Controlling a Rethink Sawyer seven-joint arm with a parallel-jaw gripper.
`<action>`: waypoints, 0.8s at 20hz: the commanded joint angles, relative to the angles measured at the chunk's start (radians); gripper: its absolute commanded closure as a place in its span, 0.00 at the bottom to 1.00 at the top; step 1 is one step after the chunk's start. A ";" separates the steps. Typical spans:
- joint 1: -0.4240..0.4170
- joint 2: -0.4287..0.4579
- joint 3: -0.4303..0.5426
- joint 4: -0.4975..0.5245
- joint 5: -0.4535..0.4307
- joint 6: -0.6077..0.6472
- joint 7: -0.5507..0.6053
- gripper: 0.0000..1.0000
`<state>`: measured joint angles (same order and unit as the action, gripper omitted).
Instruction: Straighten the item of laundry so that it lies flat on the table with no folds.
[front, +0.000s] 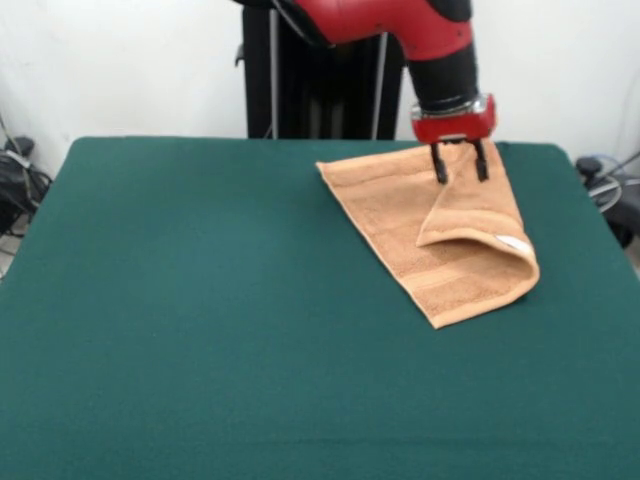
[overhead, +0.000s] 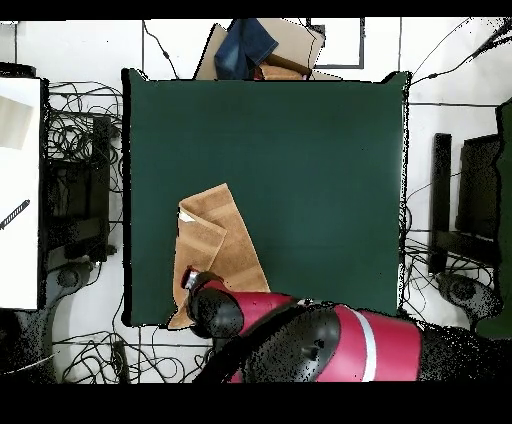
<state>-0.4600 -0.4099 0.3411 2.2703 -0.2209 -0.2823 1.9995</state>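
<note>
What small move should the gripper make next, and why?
Probably grip the flap, lift slightly and carry it away from the rest of the towel. The gripper stands at the top of a flap folded over the towel's near right part, with the white label showing at the fold. Its fingers are open, not gripping the cloth. Drawing the flap outward over the table should open that fold.
</note>
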 joint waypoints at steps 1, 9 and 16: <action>-0.058 -0.033 0.186 -0.021 -0.016 0.101 0.131 0.00; -0.095 0.071 0.184 -0.072 -0.064 0.086 0.089 0.00; -0.121 0.143 0.170 -0.130 -0.118 0.084 0.060 0.00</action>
<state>-0.5711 -0.3606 0.4576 2.2727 -0.2931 -0.2821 1.9995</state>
